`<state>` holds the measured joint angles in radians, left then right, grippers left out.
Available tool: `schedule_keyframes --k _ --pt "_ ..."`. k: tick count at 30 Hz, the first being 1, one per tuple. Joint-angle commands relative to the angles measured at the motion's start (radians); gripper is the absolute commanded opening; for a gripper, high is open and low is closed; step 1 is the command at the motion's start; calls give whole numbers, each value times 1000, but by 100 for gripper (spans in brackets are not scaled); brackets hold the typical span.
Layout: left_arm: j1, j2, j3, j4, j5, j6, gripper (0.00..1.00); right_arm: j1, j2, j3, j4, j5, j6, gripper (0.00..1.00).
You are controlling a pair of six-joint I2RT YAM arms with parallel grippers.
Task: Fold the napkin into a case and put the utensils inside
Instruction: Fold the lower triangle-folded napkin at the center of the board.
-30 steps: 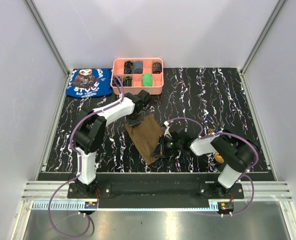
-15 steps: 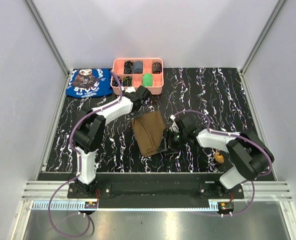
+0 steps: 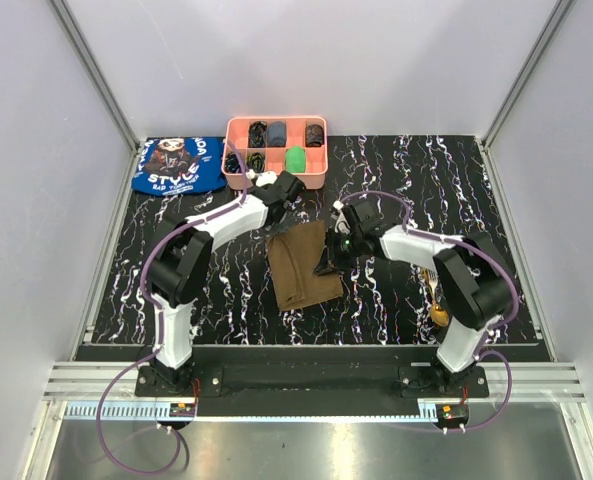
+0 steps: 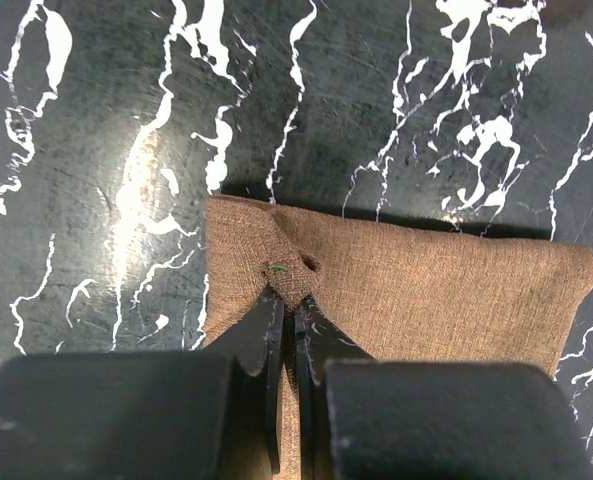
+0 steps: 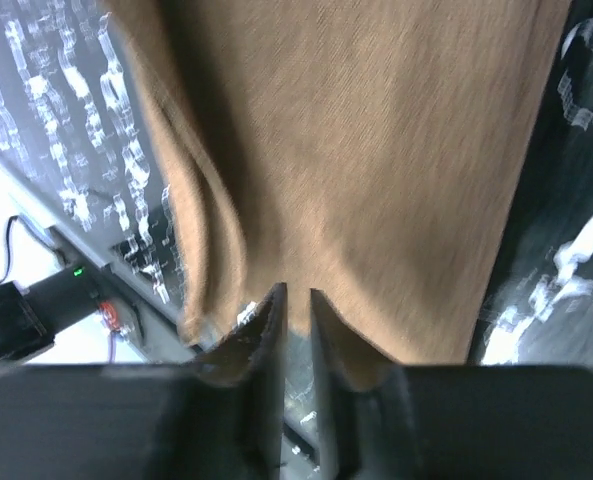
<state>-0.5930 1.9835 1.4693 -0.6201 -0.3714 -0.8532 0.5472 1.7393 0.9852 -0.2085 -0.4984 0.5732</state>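
The olive-brown napkin (image 3: 301, 267) lies as a broad rectangle with its left side folded over on the black marbled table, between the two arms. My left gripper (image 3: 282, 218) is at the napkin's far left corner. In the left wrist view it (image 4: 290, 292) is shut on a small pinch of the napkin (image 4: 426, 290). My right gripper (image 3: 333, 259) is at the napkin's right edge. In the blurred right wrist view it (image 5: 297, 292) has a narrow gap between its jaws, and the napkin (image 5: 376, 150) ends at the fingertips. The gold utensils (image 3: 438, 312) lie at the right, partly hidden by the right arm.
A pink compartment tray (image 3: 276, 184) with small dark and green items stands at the back middle. A blue printed cloth (image 3: 179, 165) lies at the back left. The enclosure walls close in the table on three sides.
The napkin went from a tilted diamond to a straighter, broad rectangle with its left side folded over. My right gripper swept from its near corner up to its right edge, opening and partly closing. The left gripper kept its pinch.
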Motion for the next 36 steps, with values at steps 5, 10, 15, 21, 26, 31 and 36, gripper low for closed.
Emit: schedule_keyframes --k 5,10,15,21,26,31,36 --pt "-16 12 2 49 25 22 2 -4 107 199 -3 49 -53 6" --pt "-21 12 -1 63 40 14 2 -10 201 293 -3 32 -67 2" --pt "-33 24 9 71 51 11 2 -13 296 368 0 17 -68 0" --pt "-39 58 36 82 74 6 2 -26 364 403 1 3 -64 0" --pt "-44 77 36 111 84 5 3 -35 378 389 6 -8 -59 0" --pt "-44 81 29 118 89 -3 5 -52 298 351 -14 8 -52 4" --pt "-44 69 26 120 80 -12 6 -53 186 256 -8 -78 -29 18"
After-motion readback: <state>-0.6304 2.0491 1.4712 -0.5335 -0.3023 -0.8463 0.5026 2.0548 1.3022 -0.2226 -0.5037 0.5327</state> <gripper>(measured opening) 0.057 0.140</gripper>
